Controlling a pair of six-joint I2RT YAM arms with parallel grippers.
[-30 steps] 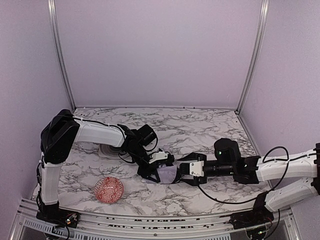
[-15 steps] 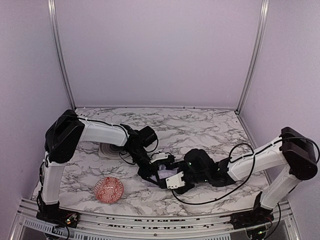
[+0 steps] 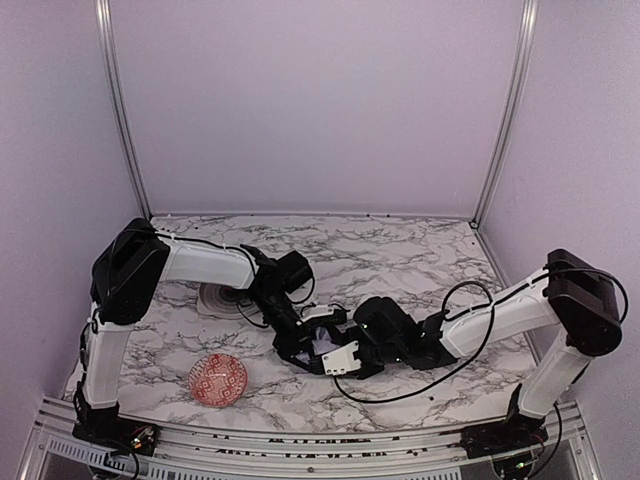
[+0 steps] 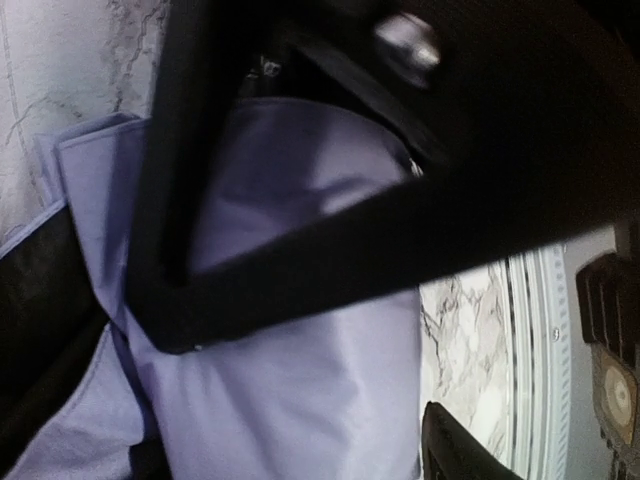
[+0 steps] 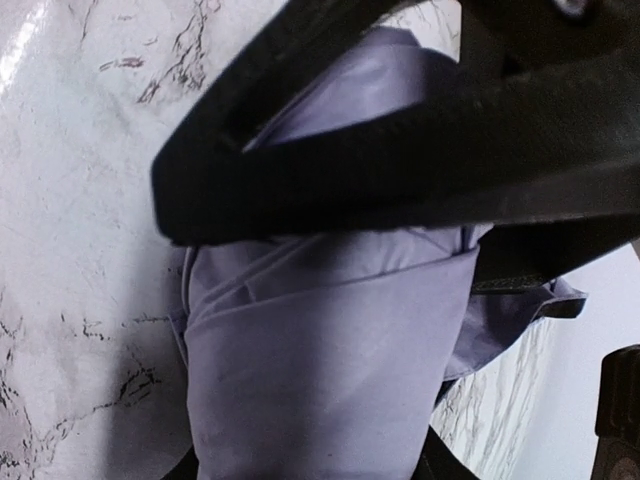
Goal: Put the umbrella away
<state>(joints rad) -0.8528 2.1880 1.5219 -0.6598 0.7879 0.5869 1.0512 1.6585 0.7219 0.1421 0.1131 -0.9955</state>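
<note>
Top external view: the compact folding umbrella of pale lavender fabric (image 3: 321, 345) lies near the middle of the marble-patterned desk (image 3: 400, 260), between the left hand (image 3: 303, 346) and the right hand (image 3: 332, 360). They hide most of it, so its long axis cannot be told. Wrist views: loosely rolled, creased cloth crossed by black fingers (image 5: 400, 190); whether either hand is clamped on it or opening cannot be told.

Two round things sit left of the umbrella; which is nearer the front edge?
The red patterned bowl; the pale disc lies farther back and has concentric rings.
</note>
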